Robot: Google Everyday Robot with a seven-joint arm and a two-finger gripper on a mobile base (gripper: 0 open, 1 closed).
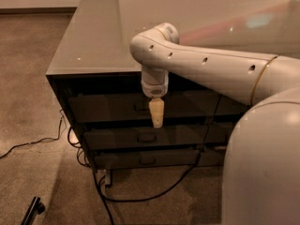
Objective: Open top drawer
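The top drawer [108, 108] is the highest of three dark grey drawer fronts under the counter. Its small loop handle [141, 108] sits at the centre. The drawer looks closed. My gripper [156, 115] hangs straight down from the white arm [211, 71], pale cream and tapered. It is in front of the top drawer's front, just right of the handle, with its tip near the drawer's lower edge. I cannot tell whether it touches the handle.
The grey countertop [93, 41] overhangs the drawers. Two shallower drawers [122, 138] lie below the top one. Black cables [140, 198] trail on the floor under the cabinet. A black object [33, 211] lies at the lower left. My white body [262, 172] fills the lower right.
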